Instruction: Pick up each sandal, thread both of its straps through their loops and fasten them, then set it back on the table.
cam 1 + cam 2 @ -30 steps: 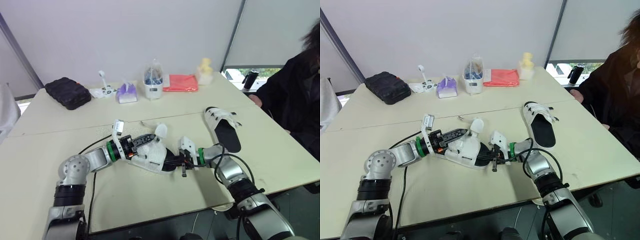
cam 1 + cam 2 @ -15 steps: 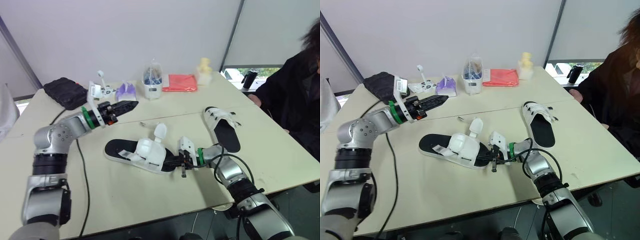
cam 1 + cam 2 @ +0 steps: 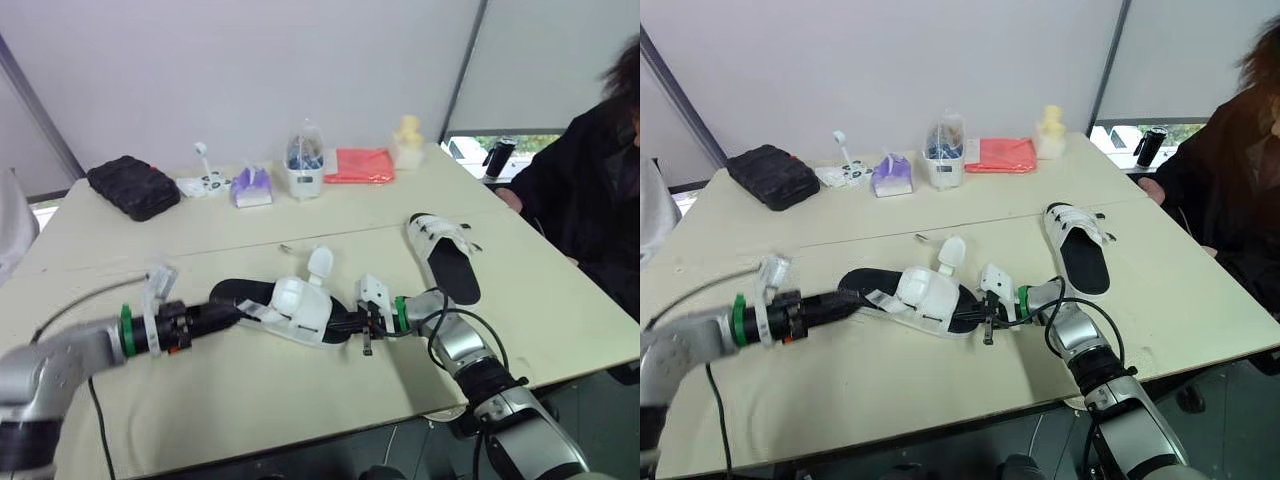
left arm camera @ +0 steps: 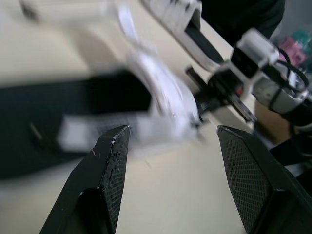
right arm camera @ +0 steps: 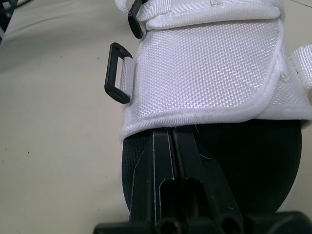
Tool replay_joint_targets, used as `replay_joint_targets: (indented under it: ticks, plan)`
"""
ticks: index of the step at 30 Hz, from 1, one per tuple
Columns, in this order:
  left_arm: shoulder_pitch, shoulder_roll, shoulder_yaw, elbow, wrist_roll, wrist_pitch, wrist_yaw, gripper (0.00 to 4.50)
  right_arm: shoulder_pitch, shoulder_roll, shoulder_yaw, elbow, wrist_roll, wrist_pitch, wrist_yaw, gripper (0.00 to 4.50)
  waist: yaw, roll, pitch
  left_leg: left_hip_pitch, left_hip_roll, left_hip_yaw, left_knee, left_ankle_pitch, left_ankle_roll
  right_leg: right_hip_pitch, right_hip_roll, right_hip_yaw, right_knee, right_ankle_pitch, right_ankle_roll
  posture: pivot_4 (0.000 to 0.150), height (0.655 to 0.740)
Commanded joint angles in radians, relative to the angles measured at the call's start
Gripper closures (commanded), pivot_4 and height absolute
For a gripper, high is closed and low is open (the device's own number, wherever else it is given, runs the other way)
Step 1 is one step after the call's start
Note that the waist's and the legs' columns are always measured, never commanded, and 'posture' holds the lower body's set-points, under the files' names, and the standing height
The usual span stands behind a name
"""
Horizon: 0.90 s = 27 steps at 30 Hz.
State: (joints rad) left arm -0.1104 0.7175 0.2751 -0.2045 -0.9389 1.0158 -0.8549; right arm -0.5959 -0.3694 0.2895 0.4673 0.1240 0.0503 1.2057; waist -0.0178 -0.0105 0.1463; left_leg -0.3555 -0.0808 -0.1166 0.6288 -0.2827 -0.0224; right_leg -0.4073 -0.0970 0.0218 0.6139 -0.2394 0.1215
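Observation:
A white sandal with a black sole (image 3: 290, 306) lies mid-table, one strap flap (image 3: 320, 262) standing up. My right gripper (image 3: 350, 322) is shut over the edge of its sole at the end nearer that arm; in the right wrist view the closed fingers (image 5: 175, 165) rest on the black sole below the white upper, by a black loop (image 5: 117, 73). My left gripper (image 3: 222, 314) is in the air at the sandal's other end, open, its fingers (image 4: 109, 165) spread wide with the blurred sandal (image 4: 161, 97) ahead. A second sandal (image 3: 445, 255) lies further right with its straps across.
Along the back of the table are a black case (image 3: 135, 185), a purple tissue pack (image 3: 252, 187), a clear container (image 3: 305, 162), a red cloth (image 3: 360, 165) and a yellow figure (image 3: 408, 140). A person in dark clothes (image 3: 590, 200) sits at the right edge.
My left arm has swung from the back left of the table to the sandal's left end. The right gripper and sandal have stayed put.

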Motion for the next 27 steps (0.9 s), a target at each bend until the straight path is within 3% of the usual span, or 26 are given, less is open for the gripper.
replay_joint_targets:
  ticks: [1, 14, 27]
  plan:
    - [0.034, -0.050, 0.049, -0.090, -0.049, 0.005, 0.087, 1.57, 0.040, -0.016, 0.045, 0.067, -0.061, 0.031, -0.002, 4.50, 0.004, -0.001, 0.000, 0.000, 0.001, 0.000, 0.000, 0.000, 0.000, 0.000, 0.000, 0.000, 0.000, 0.000, 0.000, 0.150, 0.7400]
    - [-0.003, -0.220, -0.021, -0.017, 0.058, -0.119, 0.224, 1.57, 0.033, -0.017, 0.048, 0.063, -0.061, 0.038, 0.003, 4.50, 0.005, -0.001, 0.000, 0.000, 0.000, 0.000, 0.001, 0.000, -0.001, 0.002, 0.001, -0.001, -0.001, 0.000, -0.002, 0.150, 0.7400]
    - [-0.131, -0.374, 0.075, 0.136, -0.024, -0.127, 0.315, 1.57, 0.038, -0.016, 0.047, 0.057, -0.062, 0.037, -0.005, 4.50, 0.005, -0.002, 0.000, 0.000, 0.000, 0.000, 0.001, 0.000, -0.001, 0.001, 0.001, -0.002, -0.001, 0.001, -0.001, 0.150, 0.7400]
